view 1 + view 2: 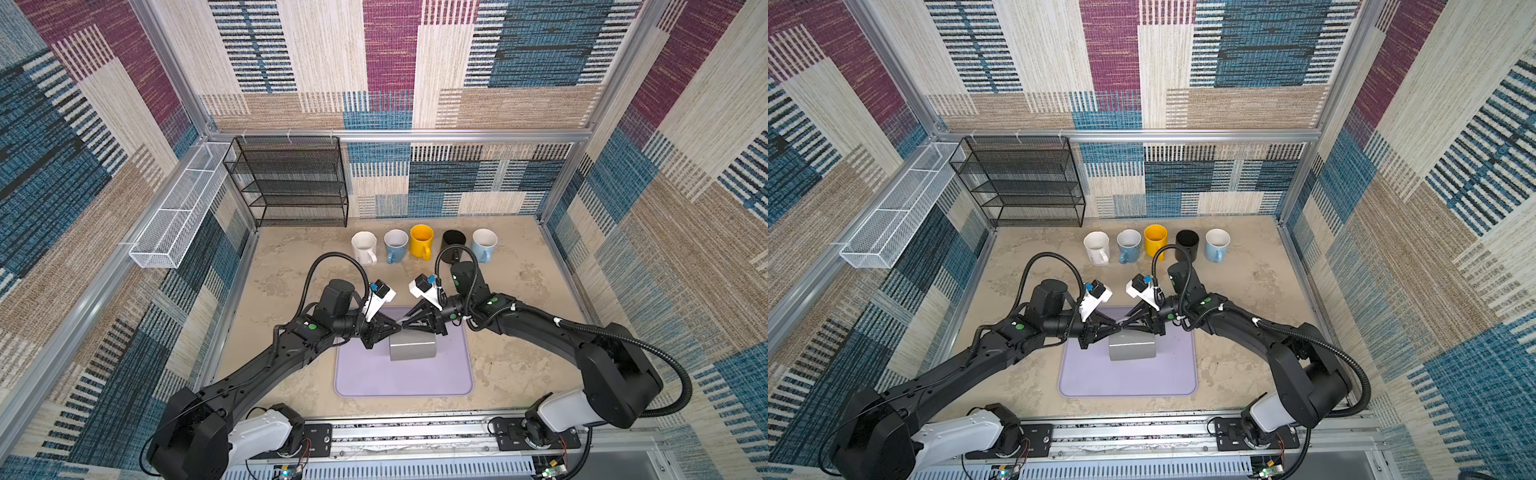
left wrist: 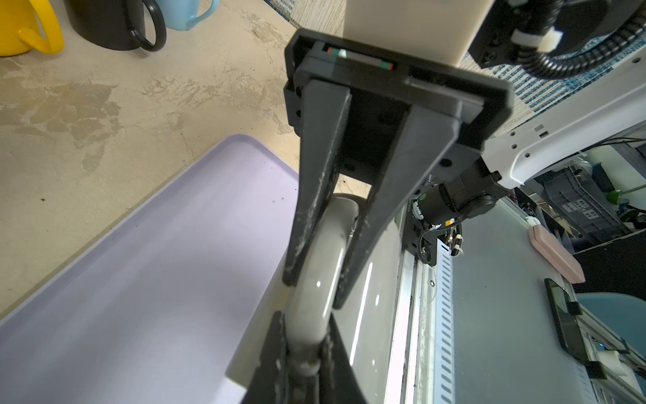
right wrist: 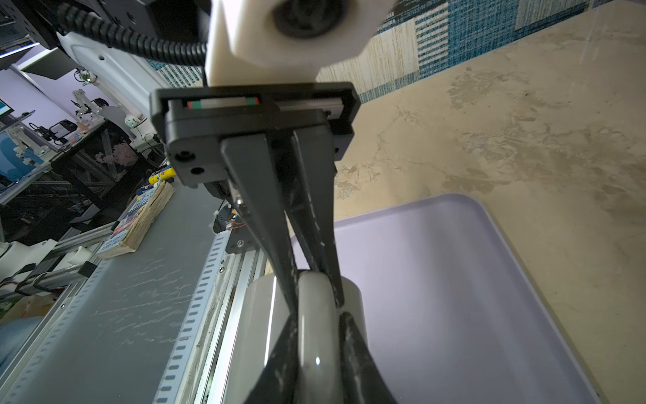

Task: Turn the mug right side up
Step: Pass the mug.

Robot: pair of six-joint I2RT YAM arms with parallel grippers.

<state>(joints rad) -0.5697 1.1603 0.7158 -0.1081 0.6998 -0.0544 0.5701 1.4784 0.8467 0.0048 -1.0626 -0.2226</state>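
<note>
A grey mug lies on its side over the lavender tray, handle turned up. Both grippers meet tip to tip at that handle. My left gripper is shut on the handle's end. From the opposite side my right gripper straddles the handle, its fingers slightly open, not yet closed on it. Whether the mug's body rests on the tray or hangs just above it cannot be told.
Several upright mugs stand in a row at the back: white, blue, yellow, black, light blue. A black wire shelf stands at the back left, and a white wire basket hangs on the left wall.
</note>
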